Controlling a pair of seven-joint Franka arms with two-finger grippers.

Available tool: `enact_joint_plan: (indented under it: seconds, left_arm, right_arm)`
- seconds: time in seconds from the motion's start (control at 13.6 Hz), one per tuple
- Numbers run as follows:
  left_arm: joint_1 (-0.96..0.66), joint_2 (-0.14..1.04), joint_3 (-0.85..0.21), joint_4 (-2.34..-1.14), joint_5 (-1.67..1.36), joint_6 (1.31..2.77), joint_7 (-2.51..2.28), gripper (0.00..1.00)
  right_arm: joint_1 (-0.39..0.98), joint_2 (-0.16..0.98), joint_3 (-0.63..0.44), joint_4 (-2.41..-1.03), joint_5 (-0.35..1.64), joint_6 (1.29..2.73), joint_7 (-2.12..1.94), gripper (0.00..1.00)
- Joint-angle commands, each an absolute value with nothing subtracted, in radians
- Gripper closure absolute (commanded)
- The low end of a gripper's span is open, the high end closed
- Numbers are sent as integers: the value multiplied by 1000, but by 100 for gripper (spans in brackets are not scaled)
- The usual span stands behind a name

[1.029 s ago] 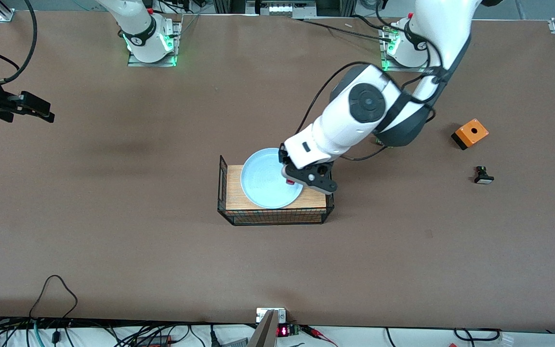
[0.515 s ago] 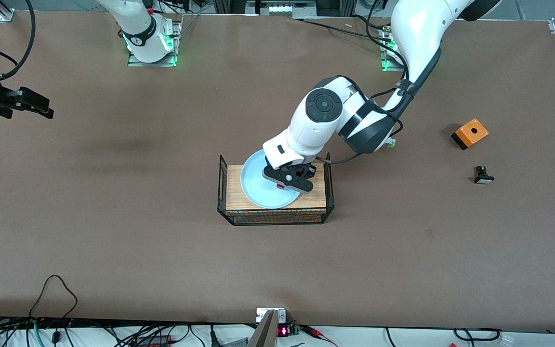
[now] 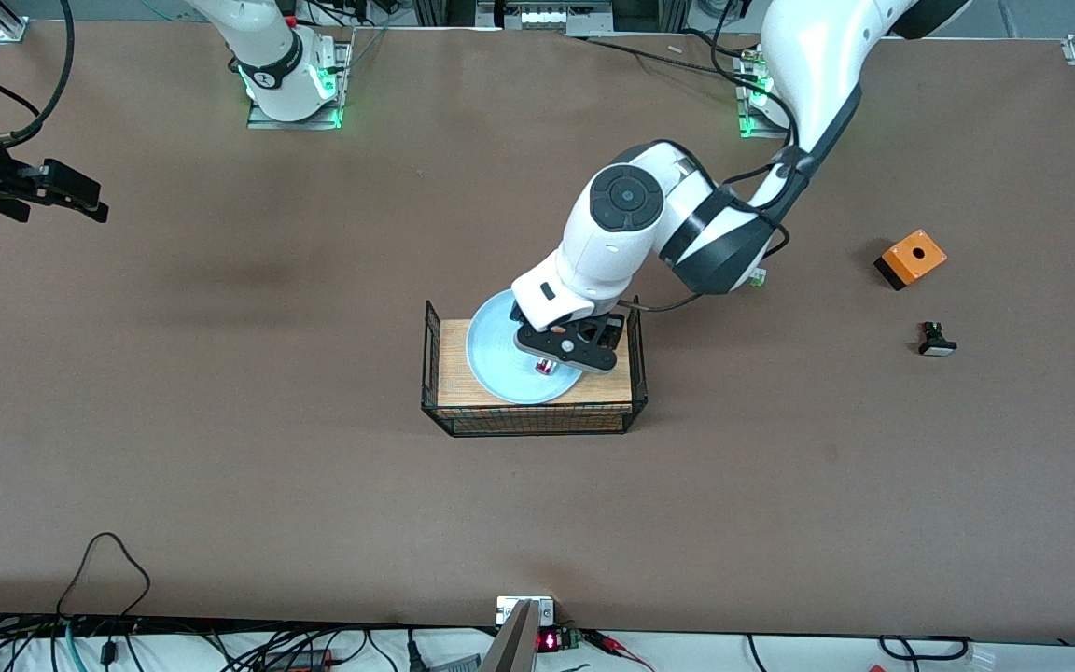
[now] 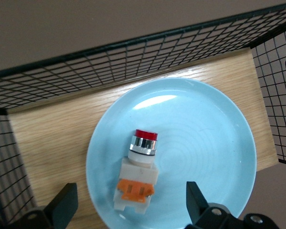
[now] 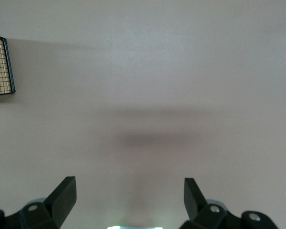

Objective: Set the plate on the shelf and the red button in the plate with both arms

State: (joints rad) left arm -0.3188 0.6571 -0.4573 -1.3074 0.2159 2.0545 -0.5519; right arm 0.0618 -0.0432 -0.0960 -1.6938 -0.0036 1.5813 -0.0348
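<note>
The pale light-blue plate (image 3: 491,359) lies on the wooden floor of a black wire basket (image 3: 626,411) at the table's middle. The red button (image 3: 545,366) lies on its side on the plate, toward the left arm's end of the table. In the left wrist view the red button (image 4: 138,171) rests on the plate (image 4: 205,143), red tip away from the camera, orange block toward it. My left gripper (image 3: 561,350) is open just over the button, and in its wrist view the left gripper (image 4: 129,195) does not touch it. My right gripper (image 3: 80,201) is open and empty over bare table at the right arm's end; the right gripper (image 5: 128,188) shows nothing between its fingers.
An orange box (image 3: 911,257) and a black button with a white cap (image 3: 936,341) lie at the left arm's end of the table. The basket's wire walls (image 4: 133,52) stand around the plate. Cables run along the edge nearest the front camera.
My left gripper moved over the plate, came lower and opened. The red button has left its fingers and now lies on the plate. The right arm barely shifted.
</note>
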Motion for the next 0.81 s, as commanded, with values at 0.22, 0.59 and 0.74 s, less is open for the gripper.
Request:
enact_joint_plan:
  seconds: [0.22,0.59,0.74]
  left_arm:
    - [-154,424,-465,-1309,167,1650,-571,0]
    - [-46,223,-315,-1446,92,1577,-274,0]
    - [-74,131,-165,-1560,23,1580,-148,0]
  right_arm:
    - [63,-61,-91,-1695,-8,1589,-35,0]
    - [63,-61,-91,-1695,-5,1589,-35,0]
    - [61,-61,-91,-1695,-5,1589,-35,0]
